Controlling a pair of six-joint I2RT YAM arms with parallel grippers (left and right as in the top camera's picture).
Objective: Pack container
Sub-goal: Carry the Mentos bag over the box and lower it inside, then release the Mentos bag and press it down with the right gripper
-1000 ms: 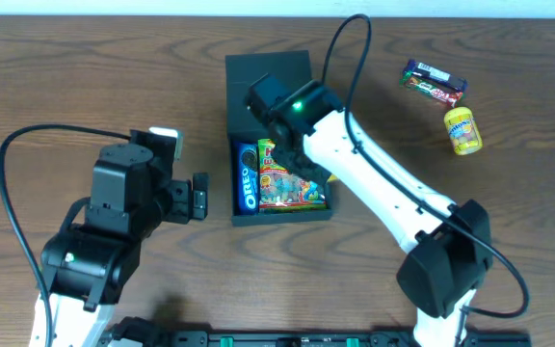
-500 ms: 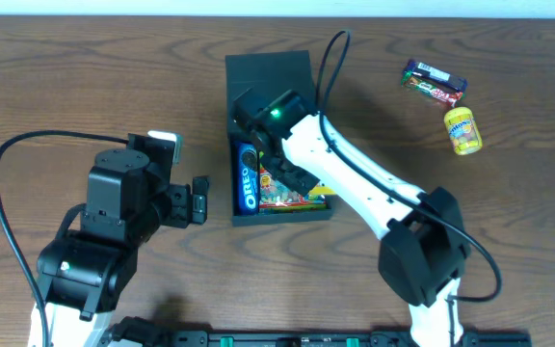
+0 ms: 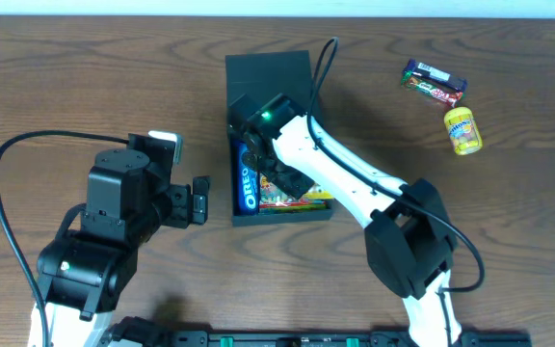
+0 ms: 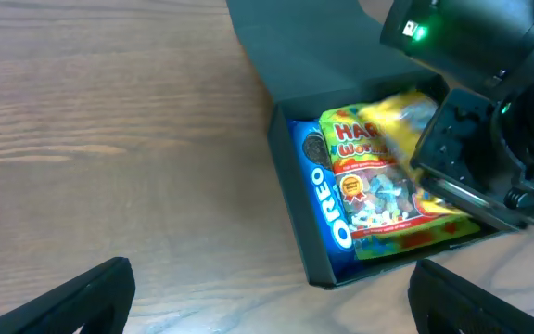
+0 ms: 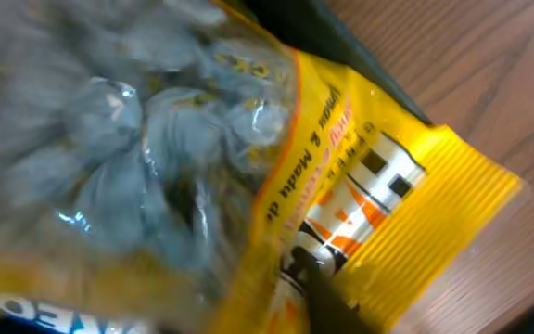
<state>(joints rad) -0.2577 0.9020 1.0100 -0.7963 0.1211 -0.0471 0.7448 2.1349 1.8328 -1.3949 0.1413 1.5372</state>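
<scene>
The black container [image 3: 282,215] stands open at the table's middle, its lid [image 3: 268,72] folded back. A blue Oreo packet [image 3: 249,178] lies along its left wall. Beside it lies a multicoloured gummy bag, with a yellow candy bag [image 3: 297,199] on top. My right gripper [image 3: 279,173] is down inside the container on that bag. In the right wrist view the bag [image 5: 369,186] fills the frame, blurred, and one dark fingertip [image 5: 327,297] rests on it; the other is hidden. My left gripper [image 3: 198,200] stands open over bare wood left of the container [image 4: 295,223], nothing between its fingers [image 4: 82,297].
A dark candy bar [image 3: 434,81] and a small yellow bottle [image 3: 462,130] lie at the far right of the table. The right arm's cable arcs over the lid. The left arm's cable loops at the left side.
My right arm has swung left and pushed lower into the container with the yellow candy bag, which now lies over the gummy bag. The left arm has shifted slightly.
</scene>
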